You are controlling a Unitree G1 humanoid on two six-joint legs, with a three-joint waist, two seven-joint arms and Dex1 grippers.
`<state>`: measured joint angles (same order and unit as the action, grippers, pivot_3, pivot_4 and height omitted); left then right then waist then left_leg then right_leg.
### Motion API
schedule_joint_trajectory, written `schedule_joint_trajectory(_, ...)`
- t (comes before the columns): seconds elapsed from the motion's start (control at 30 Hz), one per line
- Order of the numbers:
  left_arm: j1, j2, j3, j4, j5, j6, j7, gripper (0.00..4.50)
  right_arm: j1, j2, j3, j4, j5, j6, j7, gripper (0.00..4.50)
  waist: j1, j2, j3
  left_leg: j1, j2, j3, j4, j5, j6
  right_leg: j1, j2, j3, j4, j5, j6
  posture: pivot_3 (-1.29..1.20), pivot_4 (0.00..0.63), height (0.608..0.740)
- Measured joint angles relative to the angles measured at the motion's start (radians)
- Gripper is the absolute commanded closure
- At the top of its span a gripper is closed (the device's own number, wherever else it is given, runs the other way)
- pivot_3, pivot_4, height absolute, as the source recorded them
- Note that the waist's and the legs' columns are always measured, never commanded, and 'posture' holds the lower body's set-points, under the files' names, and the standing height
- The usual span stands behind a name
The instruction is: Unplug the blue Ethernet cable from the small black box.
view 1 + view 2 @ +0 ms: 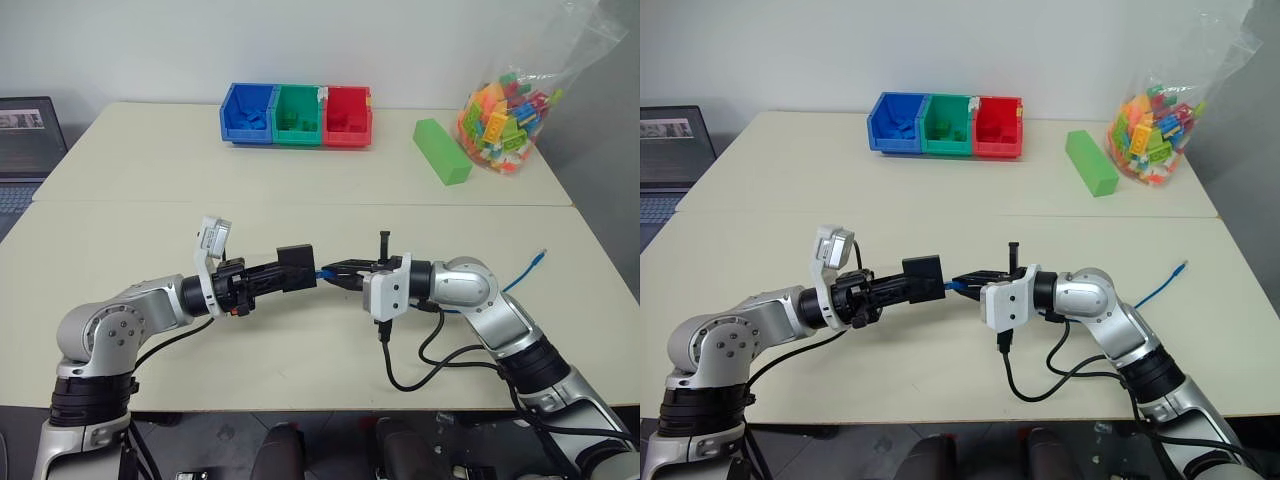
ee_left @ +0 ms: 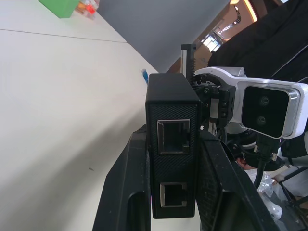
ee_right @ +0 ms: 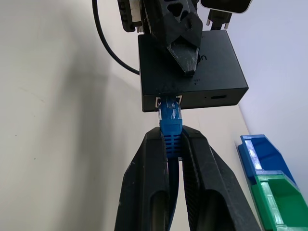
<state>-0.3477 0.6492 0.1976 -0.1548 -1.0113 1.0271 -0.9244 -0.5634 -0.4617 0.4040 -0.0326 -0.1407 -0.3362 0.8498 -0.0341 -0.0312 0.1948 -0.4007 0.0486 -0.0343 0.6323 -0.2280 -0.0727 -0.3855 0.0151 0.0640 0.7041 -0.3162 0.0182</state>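
Above the near half of the cream table (image 1: 300, 360), the small black box (image 1: 296, 266) hangs in the air between the two arms, and it serves as the landmark for everything else. To its left, the left gripper (image 2: 174, 159) has its two fingers pressed against the box's sides, pinching it firmly. To its right, the right gripper (image 3: 172, 144) has its jaws pinched on the boot of the blue Ethernet cable (image 3: 169, 126), whose plug is still seated in a port on the box's edge. From there the cord trails away past the right arm, and its free end lies on the table well to the right of the box (image 1: 540, 256).

The step in hand looks like the pull itself. To do it well, the left grip should hold the box still while the right hand draws straight back along the plug's axis, not sideways, which could bend the latch or twist the box out of the fingers. If the latch tab is not pressed, the plug may resist.

Beyond the box, at the table's far side, stand the blue, green and red bins (image 1: 297, 115), a green block (image 1: 441, 151) and a bag of bricks (image 1: 505, 115).

The right wrist view shows the plug in its socket; the left wrist view shows two empty ports (image 2: 173, 136) on the box's opposite face. The head views also show the trailing cord.
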Motion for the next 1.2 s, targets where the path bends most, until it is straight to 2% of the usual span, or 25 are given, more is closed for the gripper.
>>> schedule_joint_trajectory(0.03,0.000,0.000,0.000,0.000,0.000,0.000,-0.001,3.70,0.000,-0.001,0.000,0.000,0.007,0.003,0.005,3.68,0.000,0.000,0.000,0.000,0.000,0.000,0.000,0.000,0.000,0.000,0.000,0.000,0.000,0.000,0.000,0.00,0.150,0.740)
schedule_joint_trajectory(0.1,-0.001,0.000,-0.004,0.000,0.001,-0.004,-0.008,3.70,0.002,-0.007,0.000,-0.002,0.025,0.018,0.029,3.32,0.000,0.000,0.000,0.000,0.000,0.000,0.000,0.000,0.000,0.000,0.000,0.000,0.000,0.000,0.000,0.00,0.150,0.740)
schedule_joint_trajectory(0.13,-0.003,0.001,-0.007,-0.001,0.002,-0.005,-0.012,3.70,0.003,-0.012,0.000,-0.003,0.031,0.026,0.039,2.92,0.001,0.000,0.000,0.000,0.000,0.000,0.000,0.000,0.000,0.000,0.000,0.000,0.000,0.000,0.000,0.00,0.150,0.740)
schedule_joint_trajectory(0.27,-0.010,0.026,-0.029,-0.011,0.006,-0.011,-0.063,3.70,0.032,-0.058,-0.001,-0.057,0.096,0.124,0.111,1.94,0.001,0.000,0.000,0.000,0.000,0.000,0.000,0.000,0.000,0.000,0.000,0.000,0.000,0.000,0.000,0.00,0.150,0.740)
schedule_joint_trajectory(0.43,-0.012,0.077,-0.078,-0.040,0.042,-0.037,-0.138,3.70,0.064,-0.087,-0.033,-0.197,0.279,0.391,0.180,1.88,0.000,0.000,0.000,0.000,0.000,-0.001,0.000,0.000,0.000,0.000,0.000,0.000,0.000,0.000,0.000,0.00,0.150,0.740)
schedule_joint_trajectory(0.5,-0.012,0.105,-0.113,-0.041,0.082,-0.070,-0.184,3.70,0.069,-0.087,-0.072,-0.261,0.414,0.591,0.181,1.88,0.000,0.000,0.000,0.000,0.000,-0.002,0.000,0.000,0.000,0.000,0.000,0.000,0.001,0.000,0.000,0.00,0.150,0.740)
schedule_joint_trajectory(0.57,-0.012,0.116,-0.127,-0.040,0.111,-0.095,-0.216,3.70,0.070,-0.079,-0.118,-0.292,0.532,0.764,0.167,1.88,0.001,0.000,0.000,0.000,0.000,-0.002,0.000,0.000,0.000,0.000,0.000,0.000,0.001,0.000,0.000,0.00,0.150,0.740)
schedule_joint_trajectory(0.77,-0.020,0.116,-0.135,-0.038,0.132,-0.121,-0.249,3.70,0.071,-0.037,-0.199,-0.307,0.760,1.133,0.072,1.88,0.000,0.000,0.000,0.000,0.000,-0.002,0.000,0.000,0.000,0.000,0.000,0.000,0.000,0.000,0.000,0.00,0.150,0.740)
schedule_joint_trajectory(0.93,-0.020,0.116,-0.135,-0.037,0.135,-0.133,-0.266,3.70,0.080,0.023,-0.234,-0.315,0.865,1.303,-0.031,1.88,-0.001,0.000,0.000,-0.001,0.000,-0.002,0.000,0.000,0.000,-0.001,0.000,0.000,0.000,-0.001,0.001,0.00,0.150,0.740)
schedule_joint_trajectory(1.2,-0.018,0.115,-0.135,-0.016,0.137,-0.141,-0.268,3.70,0.083,0.096,-0.277,-0.319,0.957,1.392,-0.124,1.88,-0.002,0.000,0.000,-0.001,0.000,-0.001,-0.001,0.000,0.000,-0.002,0.001,0.000,0.000,-0.001,0.001,0.00,0.150,0.740)
